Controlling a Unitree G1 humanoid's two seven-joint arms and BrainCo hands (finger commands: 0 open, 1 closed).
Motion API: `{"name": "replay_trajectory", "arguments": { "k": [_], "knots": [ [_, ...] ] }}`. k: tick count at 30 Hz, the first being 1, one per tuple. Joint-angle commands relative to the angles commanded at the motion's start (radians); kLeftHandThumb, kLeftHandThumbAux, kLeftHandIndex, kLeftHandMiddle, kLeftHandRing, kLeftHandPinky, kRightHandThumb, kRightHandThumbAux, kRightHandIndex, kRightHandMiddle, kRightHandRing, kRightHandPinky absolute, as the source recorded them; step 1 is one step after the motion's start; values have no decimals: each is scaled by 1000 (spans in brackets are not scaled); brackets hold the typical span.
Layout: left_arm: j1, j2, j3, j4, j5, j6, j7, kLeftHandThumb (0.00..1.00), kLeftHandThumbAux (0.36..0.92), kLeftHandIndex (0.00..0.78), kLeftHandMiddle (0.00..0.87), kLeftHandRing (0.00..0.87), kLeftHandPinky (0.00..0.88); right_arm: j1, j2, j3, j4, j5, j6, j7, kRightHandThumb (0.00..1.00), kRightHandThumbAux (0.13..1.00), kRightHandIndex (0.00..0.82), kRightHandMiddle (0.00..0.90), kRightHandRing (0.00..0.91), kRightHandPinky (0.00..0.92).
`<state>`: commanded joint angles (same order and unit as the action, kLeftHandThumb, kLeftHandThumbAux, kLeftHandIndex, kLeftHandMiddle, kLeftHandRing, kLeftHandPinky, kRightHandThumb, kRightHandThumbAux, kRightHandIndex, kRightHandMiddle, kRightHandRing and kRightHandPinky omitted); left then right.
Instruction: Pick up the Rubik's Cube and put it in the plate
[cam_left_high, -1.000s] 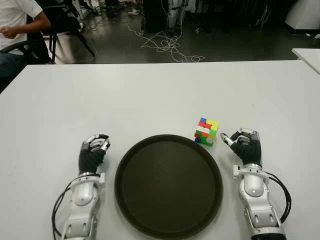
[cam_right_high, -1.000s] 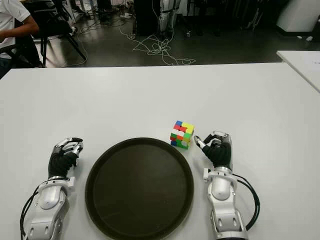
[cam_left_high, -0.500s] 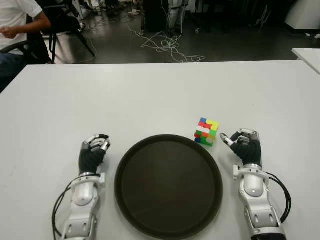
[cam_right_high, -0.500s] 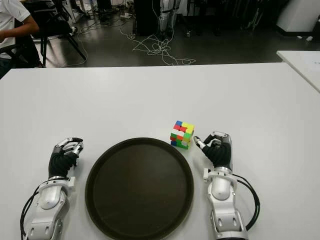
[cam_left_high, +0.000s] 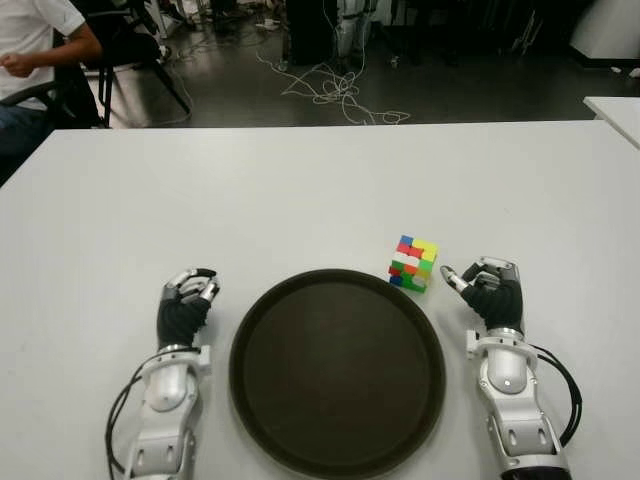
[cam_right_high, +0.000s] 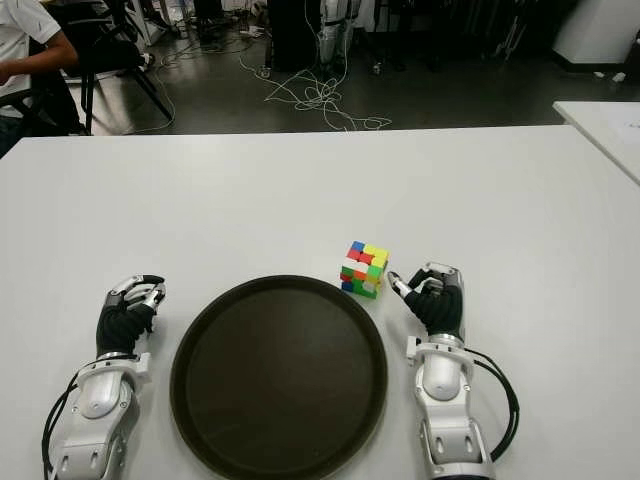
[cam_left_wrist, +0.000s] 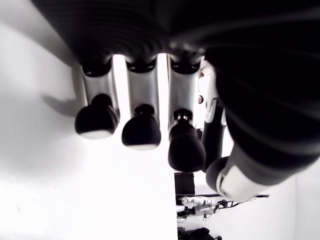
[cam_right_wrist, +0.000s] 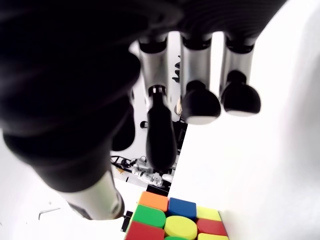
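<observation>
The Rubik's Cube (cam_left_high: 413, 264) stands on the white table (cam_left_high: 300, 200), just beyond the far right rim of the dark round plate (cam_left_high: 338, 385). It touches neither hand. My right hand (cam_left_high: 480, 282) shows a few centimetres to the right of the cube, fingers curled and holding nothing; the right wrist view shows the cube (cam_right_wrist: 175, 222) just off its fingertips (cam_right_wrist: 200, 105). My left hand (cam_left_high: 190, 292) shows to the left of the plate, also curled with nothing in it. Nothing lies in the plate.
A seated person (cam_left_high: 35, 45) and a chair (cam_left_high: 130, 50) are beyond the table's far left corner. Cables (cam_left_high: 335, 90) lie on the floor behind the table. A second white table (cam_left_high: 618, 112) shows at the far right.
</observation>
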<state>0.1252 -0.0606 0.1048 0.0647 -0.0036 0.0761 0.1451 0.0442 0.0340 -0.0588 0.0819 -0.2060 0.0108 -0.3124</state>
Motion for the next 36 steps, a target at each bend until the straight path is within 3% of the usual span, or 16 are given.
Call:
{"name": "replay_trajectory", "arguments": {
  "k": [11,36],
  "knots": [
    [0,0,5,12,-3,-19,-8,714,703,445,803,830,829,-2,-16,12,-9,-32,39,1,245,850,751,824,837,835],
    [-4,-18,26,61,-40,-92,-13,714,703,445,797,826,824,1,-8,1,1,-4,-5,6,267,839,760,827,840,840]
  ]
}}
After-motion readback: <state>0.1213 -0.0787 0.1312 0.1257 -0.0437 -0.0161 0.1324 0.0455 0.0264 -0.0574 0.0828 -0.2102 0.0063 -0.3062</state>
